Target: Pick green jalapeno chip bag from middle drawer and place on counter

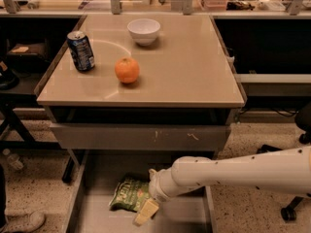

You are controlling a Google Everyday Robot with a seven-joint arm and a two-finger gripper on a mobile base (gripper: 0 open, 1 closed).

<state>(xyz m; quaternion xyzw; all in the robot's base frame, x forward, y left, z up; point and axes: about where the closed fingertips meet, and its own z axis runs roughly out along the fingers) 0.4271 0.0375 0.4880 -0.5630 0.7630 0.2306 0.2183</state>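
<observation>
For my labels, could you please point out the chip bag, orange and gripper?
chip bag (125, 194), camera view, middle of its green front.
orange (127, 70), camera view, its centre.
gripper (146, 212), camera view, its tip, over the drawer (97, 178) beside the bag.

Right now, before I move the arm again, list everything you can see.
counter: one, tan-beige, centre of view
soda can: one, dark blue, upright on the counter's left side
orange: one, orange, on the counter to the right of the can
bowl: one, white, at the counter's back
drawer front: one, scratched grey, just under the counter
middle drawer: one, grey, pulled out below
green jalapeno chip bag: one, green, lying on the drawer floor
arm: one, white, reaching in from the right
tool: one, pale yellow, inside the drawer at the bag's right edge
</observation>
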